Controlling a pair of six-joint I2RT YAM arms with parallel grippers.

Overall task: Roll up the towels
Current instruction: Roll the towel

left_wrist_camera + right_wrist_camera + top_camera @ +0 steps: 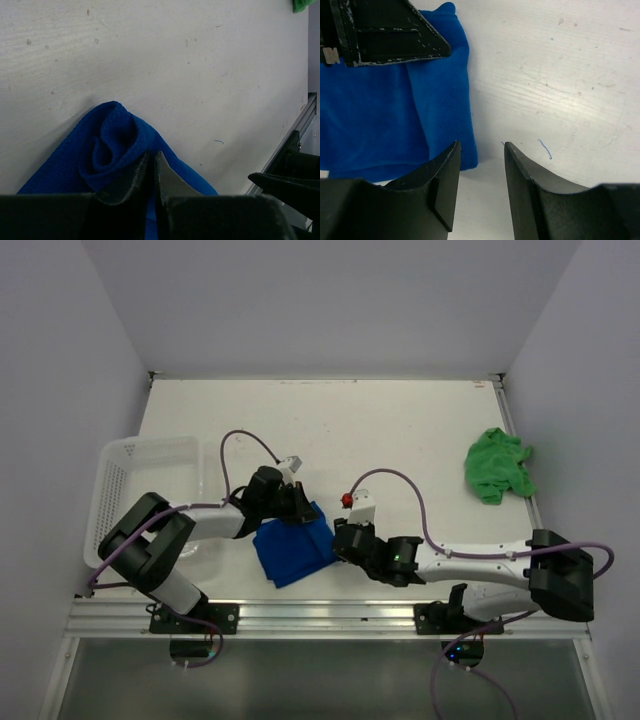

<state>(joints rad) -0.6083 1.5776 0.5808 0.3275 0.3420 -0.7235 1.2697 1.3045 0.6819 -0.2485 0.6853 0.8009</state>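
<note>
The blue towel (pixel 293 548) lies folded near the front of the table between both arms. In the left wrist view its far end (pixel 107 145) is curled into a loose roll. My left gripper (pixel 151 155) is shut on a fold of this blue cloth at the towel's upper edge (pixel 297 508). My right gripper (pixel 482 145) is open at the towel's right edge (pixel 345 540), nothing between its fingers; its left finger (pixel 442 175) hangs over the towel's corner (pixel 445 100). The green towel (pixel 497 465) lies crumpled at the far right, apart from both grippers.
A white mesh basket (pixel 140 455) stands at the left edge beside the left arm. The metal rail (pixel 330 615) runs along the front edge. The left gripper's dark finger (pixel 395 30) shows at the top of the right wrist view, close to my right gripper.
</note>
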